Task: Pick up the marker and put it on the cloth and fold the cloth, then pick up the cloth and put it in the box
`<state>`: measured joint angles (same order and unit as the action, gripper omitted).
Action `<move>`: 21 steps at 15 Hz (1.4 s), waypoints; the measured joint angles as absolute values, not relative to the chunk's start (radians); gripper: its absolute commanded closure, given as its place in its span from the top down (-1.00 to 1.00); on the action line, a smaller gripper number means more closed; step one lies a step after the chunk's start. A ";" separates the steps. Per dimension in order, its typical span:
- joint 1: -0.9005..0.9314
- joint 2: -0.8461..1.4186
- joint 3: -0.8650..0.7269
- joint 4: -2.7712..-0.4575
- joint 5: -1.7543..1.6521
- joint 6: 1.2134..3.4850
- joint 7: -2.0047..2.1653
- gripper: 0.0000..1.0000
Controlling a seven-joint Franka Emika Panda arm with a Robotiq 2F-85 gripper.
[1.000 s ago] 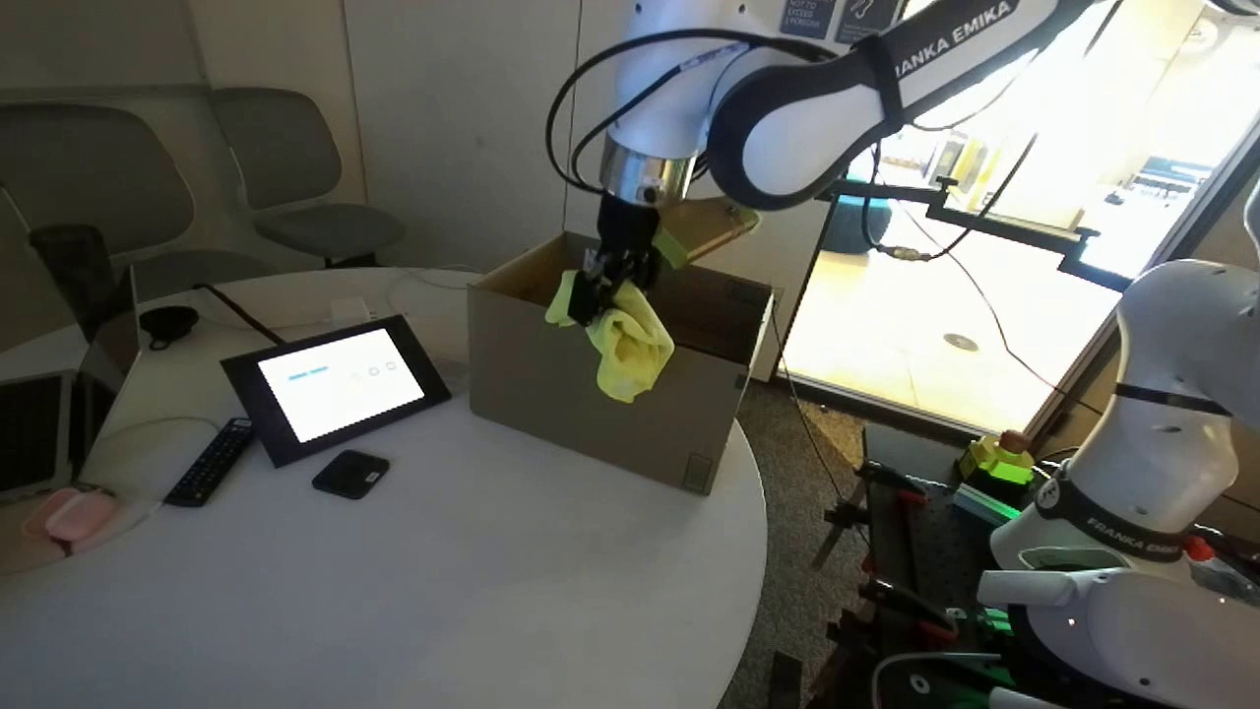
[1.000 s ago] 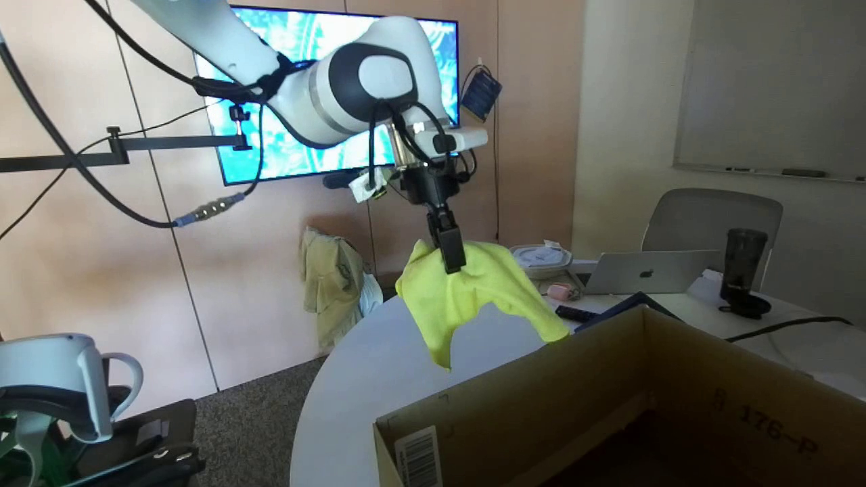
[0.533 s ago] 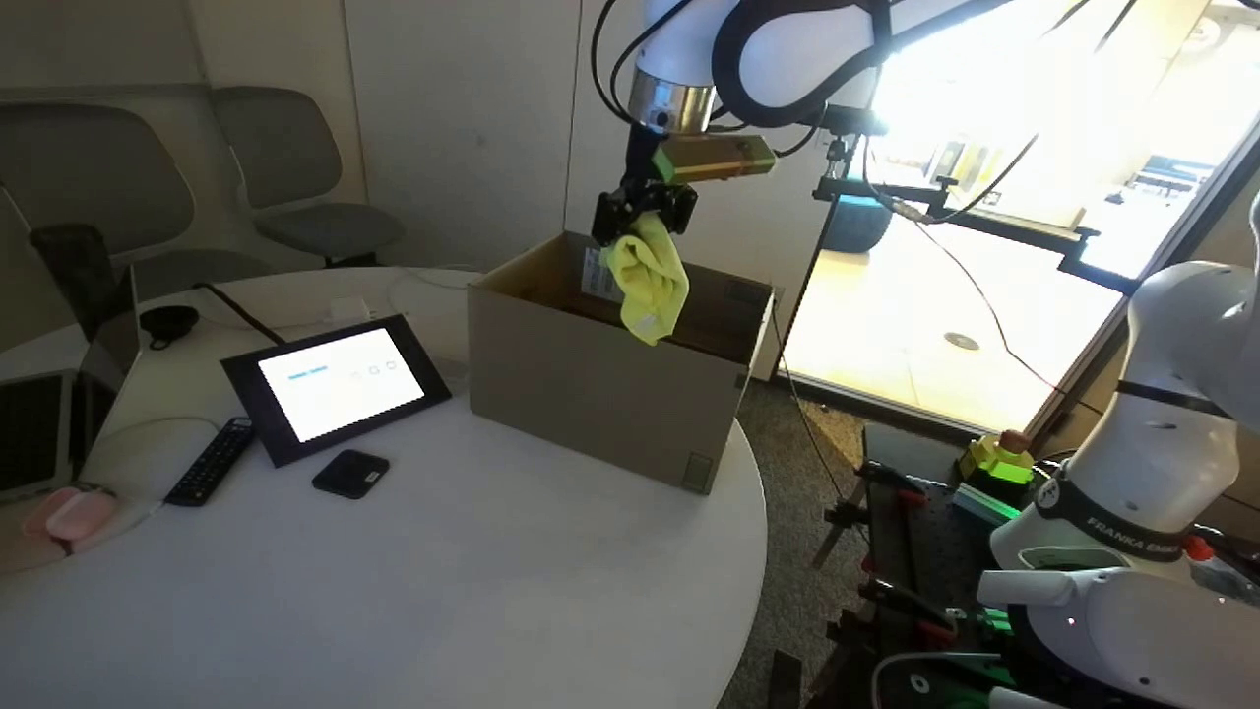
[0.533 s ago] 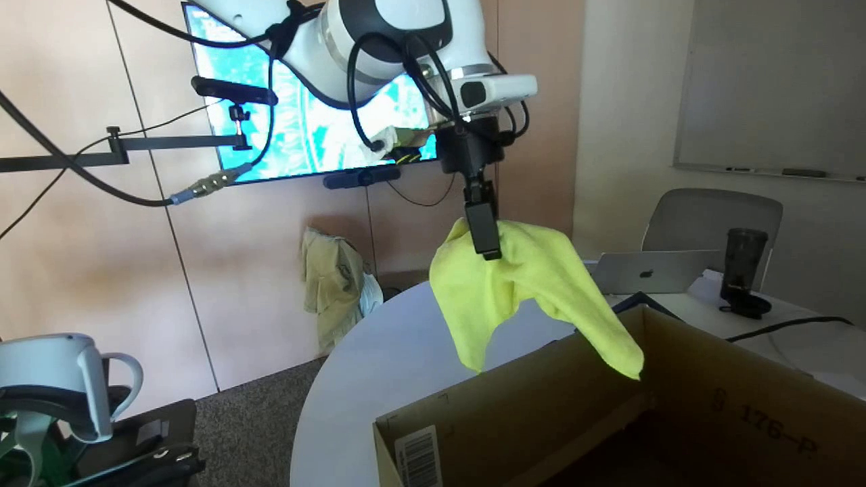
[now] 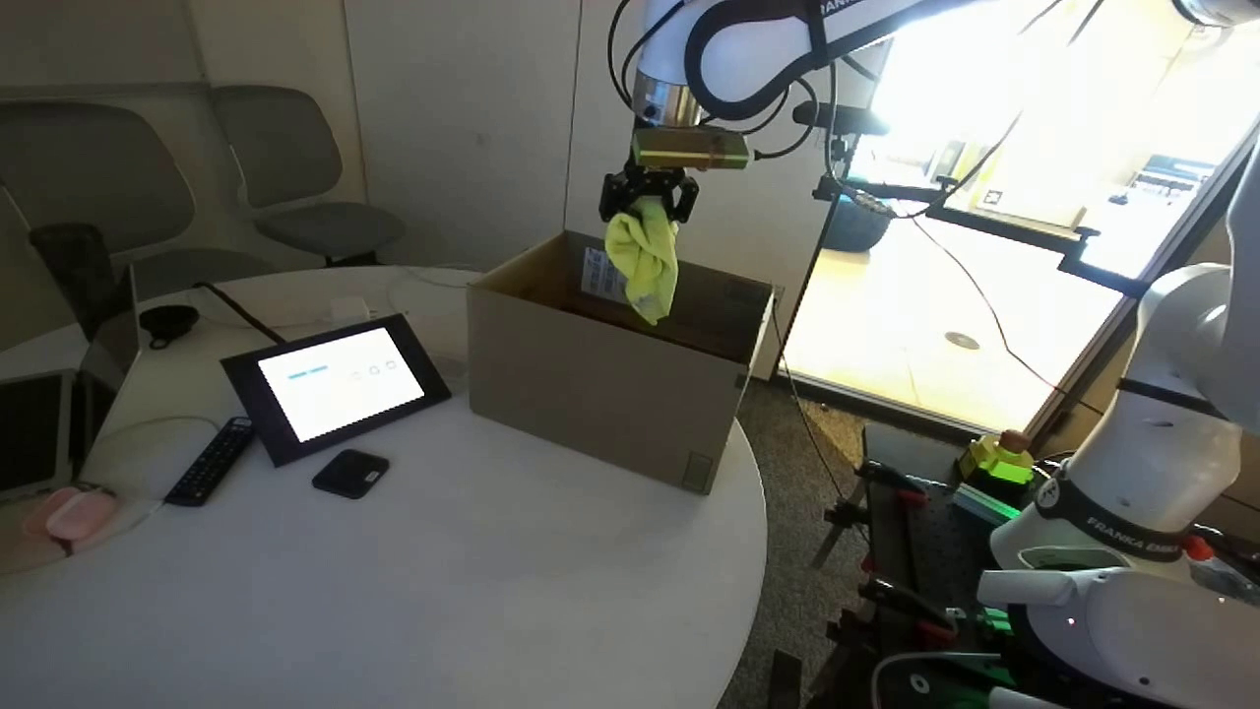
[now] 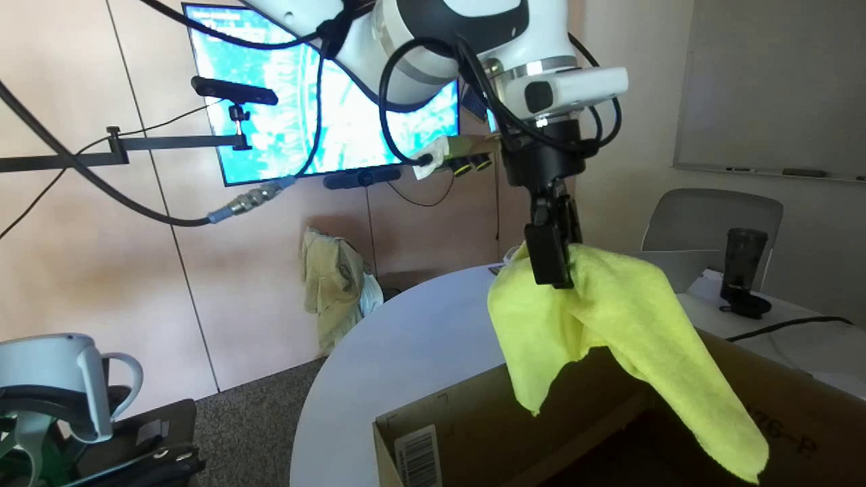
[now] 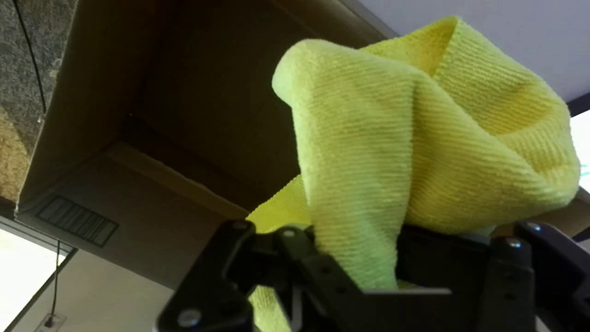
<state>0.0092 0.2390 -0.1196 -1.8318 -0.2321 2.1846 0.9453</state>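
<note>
The yellow-green cloth (image 5: 645, 261) hangs bunched over the opening of the brown cardboard box (image 5: 591, 384). My gripper (image 6: 553, 274) is shut on its upper part, and the loose folds droop on both sides of the fingers (image 6: 547, 253). One long corner of the cloth (image 6: 649, 331) trails towards the inside of the box (image 6: 487, 426). Whether that corner dips below the rim I cannot tell. In the wrist view, cloth (image 7: 359, 138) covers the fingertips and the dark box interior (image 7: 221, 106) lies beneath. The marker is hidden or out of view.
The box stands near the edge of the round white table (image 5: 512, 591). Beside it are a tablet (image 5: 340, 384), a small black square device (image 5: 351, 474), a remote (image 5: 210, 461) and a pink case (image 5: 81, 516). A dark cup (image 6: 744, 260) stands farther back.
My gripper has risen and carried the cloth from in front of the box wall to above the opening. It has stayed shut on the cloth. The box has not moved.
</note>
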 measured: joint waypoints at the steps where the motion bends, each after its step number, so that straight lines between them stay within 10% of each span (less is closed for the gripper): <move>1: 0.002 0.258 -0.124 -1.816 -0.224 2.185 0.958 -0.88; 5: -0.018 0.317 -0.141 -1.769 -0.185 2.188 1.004 -0.87; 7: -0.027 0.332 -0.151 -1.758 -0.167 2.188 1.026 -0.32; 17: -0.047 0.352 -0.186 -1.753 -0.150 2.193 1.123 0.99; 21: -0.043 0.346 -0.176 -1.755 -0.149 2.183 1.109 1.00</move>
<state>-0.0428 0.3457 -0.1762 -1.7546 -0.1492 2.1827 1.1087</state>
